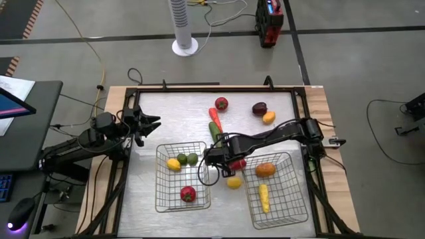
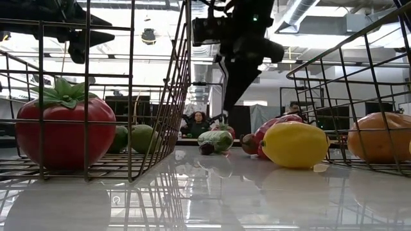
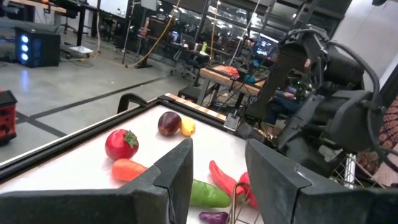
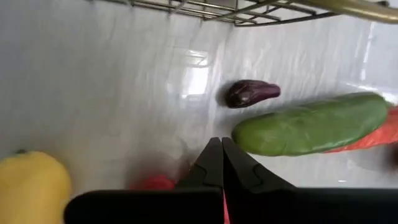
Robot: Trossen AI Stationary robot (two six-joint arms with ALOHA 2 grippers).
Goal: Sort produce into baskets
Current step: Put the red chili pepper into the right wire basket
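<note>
Right tool: fingers pressed together, gripping nothing, low over counter between both baskets. Produce: cucumber, small maroon piece just ahead; lemon beside. Left tool: parted, empty, waiting apart. Risk: closed tips may shove cucumber rolling off

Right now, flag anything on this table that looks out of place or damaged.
Nothing looks spilled or damaged. One yellow lemon lies on the bare table between the left basket and right basket, outside both, close to the shut right gripper. The left gripper waits open near the table's left edge.
</note>
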